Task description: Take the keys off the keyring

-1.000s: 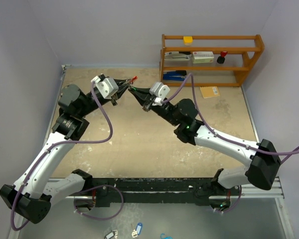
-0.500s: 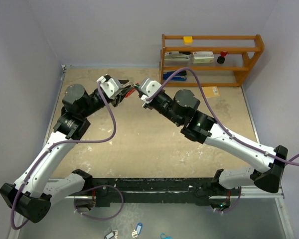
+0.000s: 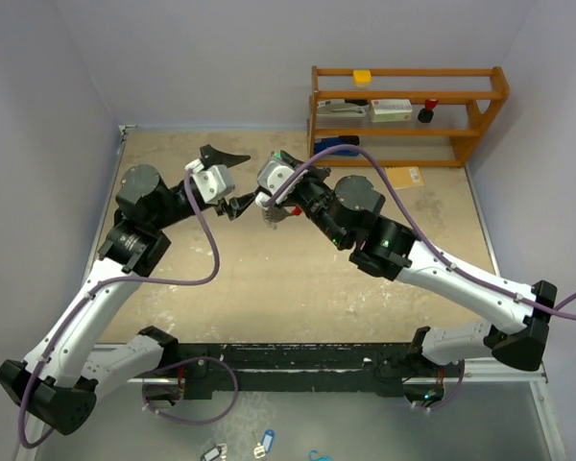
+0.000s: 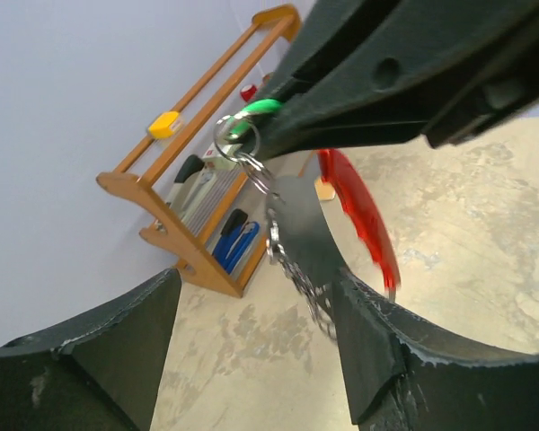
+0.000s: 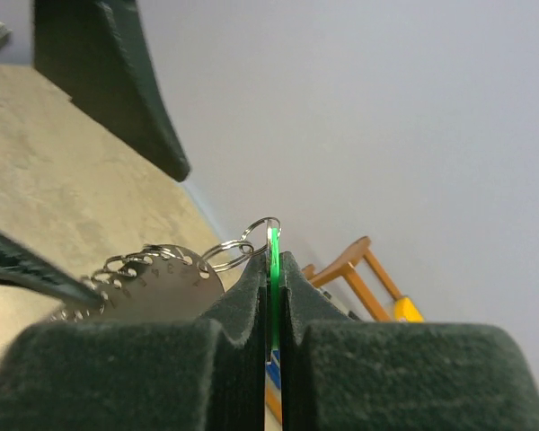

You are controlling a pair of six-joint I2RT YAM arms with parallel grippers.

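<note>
A: Left gripper (image 3: 240, 183)?
B: Released, fingers spread wide, nothing between them.
A: Right gripper (image 5: 274, 267)?
B: Clenched on the pale-green key (image 4: 251, 113), held in mid-air at 3 o'clock of the left one in the top view.
A: Keyring (image 4: 360, 212)?
B: Off the table. The red crescent and its chain dangle at 5 o'clock below the key, in front of the left's open jaws.

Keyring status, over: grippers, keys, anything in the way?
Left gripper open, empty. Right gripper shut on pale-green key tag. Red crescent plastic keyring dangles from it by silver chain, not separated. Nothing visibly blocking.
</note>
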